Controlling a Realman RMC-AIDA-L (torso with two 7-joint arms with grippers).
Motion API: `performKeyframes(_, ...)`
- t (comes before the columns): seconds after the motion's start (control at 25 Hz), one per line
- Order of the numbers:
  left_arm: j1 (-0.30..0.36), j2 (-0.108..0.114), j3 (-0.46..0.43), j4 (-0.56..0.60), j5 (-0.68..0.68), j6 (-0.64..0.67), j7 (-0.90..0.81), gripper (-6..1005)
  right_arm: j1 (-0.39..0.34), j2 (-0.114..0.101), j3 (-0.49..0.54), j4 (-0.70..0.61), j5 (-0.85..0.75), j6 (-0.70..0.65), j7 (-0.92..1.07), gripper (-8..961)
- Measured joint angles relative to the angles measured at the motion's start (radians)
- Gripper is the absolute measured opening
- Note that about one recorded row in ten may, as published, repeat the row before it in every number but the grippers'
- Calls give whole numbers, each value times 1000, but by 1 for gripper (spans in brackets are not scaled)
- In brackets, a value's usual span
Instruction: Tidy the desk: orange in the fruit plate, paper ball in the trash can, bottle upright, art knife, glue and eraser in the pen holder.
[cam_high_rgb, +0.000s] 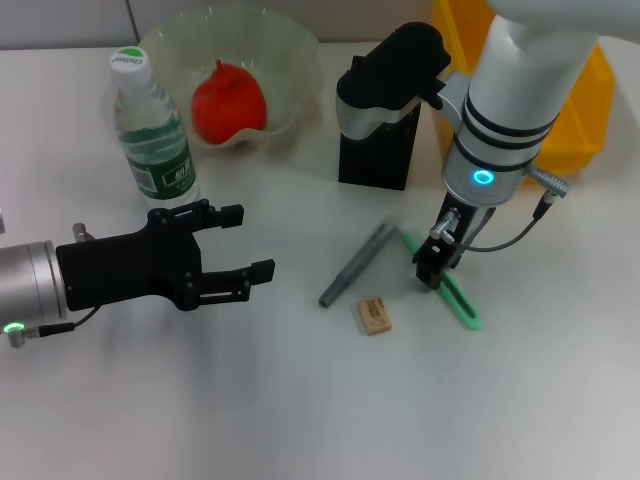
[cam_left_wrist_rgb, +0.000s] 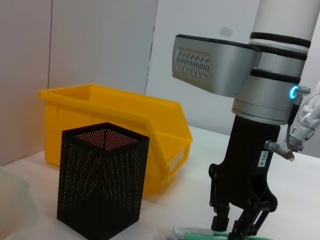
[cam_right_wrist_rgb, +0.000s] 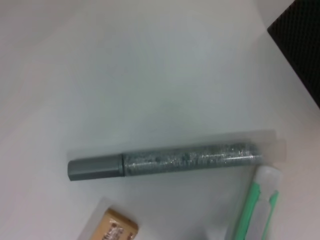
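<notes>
Already your right claw (cam_high_rgb: 433, 268) was down on the table (cam_high_rgb: 300, 400), its fingers straddling the upper part of the green art knife (cam_high_rgb: 455, 295); whether they had closed on it I cannot tell. The knife's long axis ran diagonally, from near the pen holder's side down toward the robot's right, so the claw sat across it near the far end. Just beside it, on the left, lay the grey glue stick (cam_high_rgb: 357, 264), slanted the other way, so the two nearly met at their far ends. The eraser (cam_high_rgb: 375, 315) lay between their near ends, apart from both. The pen holder (cam_high_rgb: 377, 150) stood just beyond, partly behind your right arm, which was clearly the nearer one for all three.

Your left claw (cam_high_rgb: 235, 245) hovered with fingers spread and empty, near the bottle (cam_high_rgb: 152, 130), which stood upright.

By count: one orange (cam_high_rgb: 228, 100), sitting in the one fruit plate (cam_high_rgb: 285, 45); one bottle; one knife, one glue stick, one eraser; one pen holder; one yellow trash can (cam_high_rgb: 590, 120) behind the arm. No paper ball showed in any view.
</notes>
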Motion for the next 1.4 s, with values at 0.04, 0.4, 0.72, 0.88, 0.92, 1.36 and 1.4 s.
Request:
performKeyframes(0.04, 0, 0, 0, 0, 0, 0, 0, 841, 0, 0, 0, 0, 0, 0, 0, 384)
performKeyframes(0.4, -4, 0, 0, 0, 0, -1, 0, 841, -2, 0, 0, 0, -2, 8, 0, 320)
performKeyframes(0.72, -8, 0, 0, 0, -1, -1, 0, 842, 2, 0, 0, 17, -3, 10, 0, 291)
performKeyframes(0.88, -9, 0, 0, 0, -1, -2, 0, 841, 2, 0, 0, 18, -3, 10, 0, 271)
performKeyframes(0.92, -9, 0, 0, 0, -1, -2, 0, 841, 2, 0, 0, 18, -3, 10, 0, 266)
performKeyframes(1.36, -13, 0, 0, 0, -3, -1, 0, 842, 0, -2, 5, 18, -12, 34, 0, 229)
performKeyframes(1.4, -13, 0, 0, 0, -3, -2, 0, 842, 0, -2, 3, 18, -11, 36, 0, 228)
